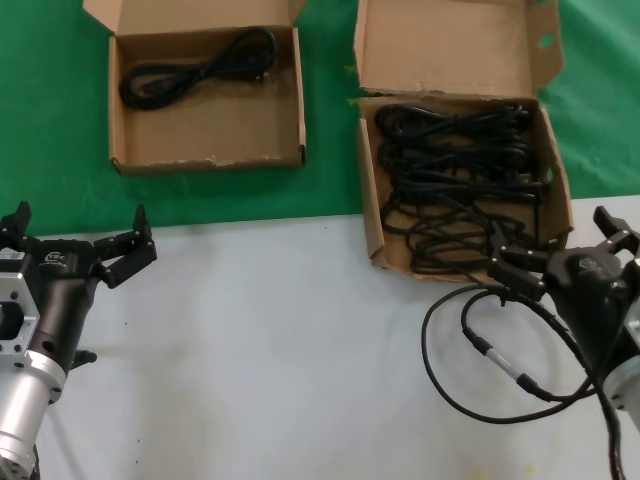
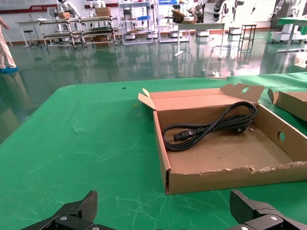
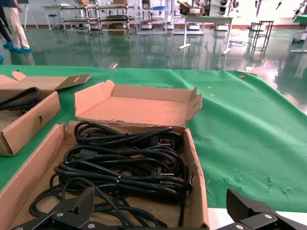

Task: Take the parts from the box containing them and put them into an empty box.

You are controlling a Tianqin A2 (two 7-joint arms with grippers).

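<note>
The deep, tall-lidded box [image 1: 368, 215] at the far right holds several bundled black power cords [image 1: 455, 185]. The shallow, short-flapped box [image 1: 210, 158] at the far left holds one cord [image 1: 200, 68]. My right gripper [image 1: 558, 242] is open and empty, hovering at the near right corner of the full box. In the right wrist view the right gripper [image 3: 163, 213] spans the cords [image 3: 124, 163] and the box wall [image 3: 195, 167]. My left gripper [image 1: 80, 228] is open and empty over the white table, short of the shallow box. In the left wrist view the left gripper [image 2: 165, 215] faces that box [image 2: 216, 177] and its cord [image 2: 211, 127].
Both boxes stand on green cloth [image 1: 330, 150]; nearer me is a white tabletop [image 1: 270, 350]. My own thin black cable with a silver connector [image 1: 500, 360] loops on the white table by the right arm. The full box's lid flap [image 3: 139, 108] stands open behind it.
</note>
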